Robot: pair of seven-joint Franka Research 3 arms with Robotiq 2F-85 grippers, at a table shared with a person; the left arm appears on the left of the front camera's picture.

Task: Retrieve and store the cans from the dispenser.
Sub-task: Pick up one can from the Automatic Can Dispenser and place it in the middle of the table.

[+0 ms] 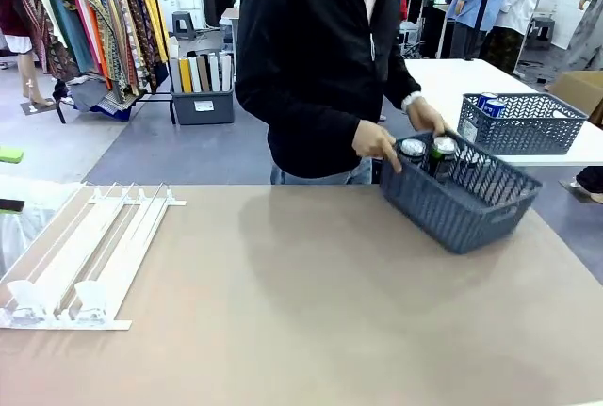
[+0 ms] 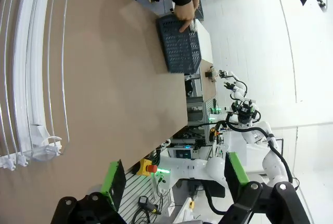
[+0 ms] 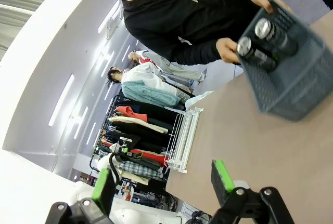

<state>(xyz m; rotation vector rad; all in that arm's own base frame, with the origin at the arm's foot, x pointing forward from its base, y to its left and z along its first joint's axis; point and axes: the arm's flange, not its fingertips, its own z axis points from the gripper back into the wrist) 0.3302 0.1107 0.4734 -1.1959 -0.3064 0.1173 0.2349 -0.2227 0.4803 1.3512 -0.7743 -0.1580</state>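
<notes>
The person's two hands rest on the basket [image 1: 471,201]: one hand [image 1: 377,143] grips its near-left rim, fingers curled over the edge, the other hand [image 1: 429,116] sits on its far rim. Both forearms, in dark sleeves, angle down toward the basket from the far side.

The left gripper [image 2: 174,174] hangs well away from the basket, its green-padded fingers [image 2: 113,178] spread wide with nothing between them. The right gripper [image 3: 161,182] is likewise spread wide and empty, well short of the basket.
</notes>
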